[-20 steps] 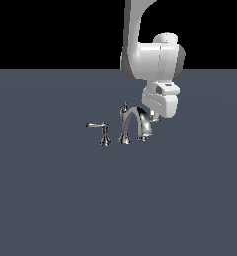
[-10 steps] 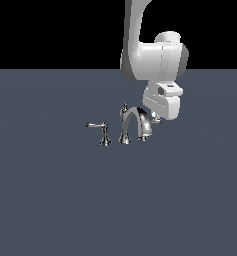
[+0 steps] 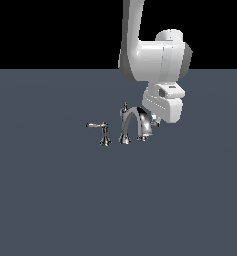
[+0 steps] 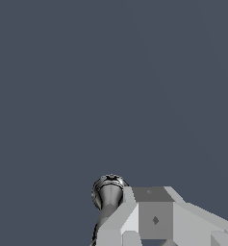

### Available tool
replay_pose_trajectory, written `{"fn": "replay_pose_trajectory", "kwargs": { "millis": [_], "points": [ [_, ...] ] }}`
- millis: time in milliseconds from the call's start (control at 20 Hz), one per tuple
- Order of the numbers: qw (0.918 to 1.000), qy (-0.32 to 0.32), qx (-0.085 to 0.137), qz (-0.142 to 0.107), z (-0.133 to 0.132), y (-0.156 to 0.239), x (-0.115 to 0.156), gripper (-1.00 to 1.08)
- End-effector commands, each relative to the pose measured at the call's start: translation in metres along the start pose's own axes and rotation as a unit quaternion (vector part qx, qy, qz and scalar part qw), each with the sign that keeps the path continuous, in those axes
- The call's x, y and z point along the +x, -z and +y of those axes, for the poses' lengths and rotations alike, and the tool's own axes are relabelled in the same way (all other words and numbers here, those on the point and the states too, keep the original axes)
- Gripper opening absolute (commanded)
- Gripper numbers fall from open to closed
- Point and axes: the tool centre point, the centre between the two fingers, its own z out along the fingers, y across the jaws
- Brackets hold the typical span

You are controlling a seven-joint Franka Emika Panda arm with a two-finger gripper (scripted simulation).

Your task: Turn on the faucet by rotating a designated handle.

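The chrome faucet (image 3: 131, 121) stands on the grey floor, with its arched spout and a finial-topped post (image 3: 124, 108). The long thin lever (image 3: 97, 125) is on its slim pedestal at the exterior view's left. The short handle (image 3: 146, 129) is on its small base at the right end of the set. My gripper (image 3: 155, 121) is right against the handle's upper end, under the white hand. In the wrist view the handle (image 4: 108, 192) shows as a round chrome base with its lever running under a grey finger (image 4: 151, 217). How the jaws stand is hidden.
The white arm (image 3: 152, 60) comes down from above at the exterior view's right. The flat grey floor (image 3: 50, 200) runs all around the faucet.
The hand has shifted very slightly to the exterior view's right and down, close to the short handle. The faucet looks the same.
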Motion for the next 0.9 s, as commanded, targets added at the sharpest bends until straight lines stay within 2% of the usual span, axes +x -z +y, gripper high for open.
{"fn": "replay_pose_trajectory", "kwargs": {
  "millis": [0,150,850],
  "points": [
    [0.9999,-0.008,-0.008,-0.001,0.018,0.0,0.005,-1.0],
    [1.0,-0.006,-0.006,-0.001,0.015,0.0,0.003,-1.0],
    [0.9999,-0.008,-0.009,-0.001,0.039,0.001,-0.039,-1.0]
  ]
}}
